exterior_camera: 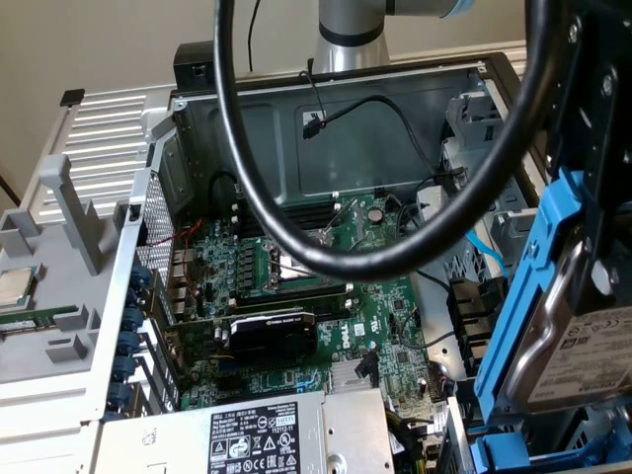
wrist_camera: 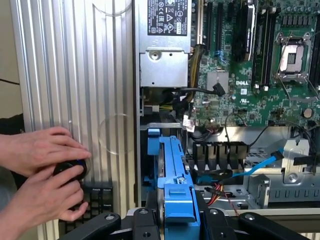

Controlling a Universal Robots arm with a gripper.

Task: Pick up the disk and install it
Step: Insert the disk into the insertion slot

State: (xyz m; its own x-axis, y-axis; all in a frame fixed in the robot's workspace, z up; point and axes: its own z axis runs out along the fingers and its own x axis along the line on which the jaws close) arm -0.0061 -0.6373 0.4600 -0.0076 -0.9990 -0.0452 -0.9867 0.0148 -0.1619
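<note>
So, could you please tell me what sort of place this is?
Most likely a computer assembly or repair bench. An opened desktop computer case has its green motherboard and power supply exposed, and a robot gripper holds the disk in its blue frame at the case.

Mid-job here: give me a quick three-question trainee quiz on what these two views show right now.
1. True or false: the gripper holds the disk, which is clipped in a blue frame.
2. Multiple choice: the person's hands are at A) the motherboard, B) the ribbed silver panel, C) the power supply.
3. Short answer: what colour is the thick cable looping in front of the open case in the exterior view?
Key: 1 true; 2 B; 3 black.
</note>
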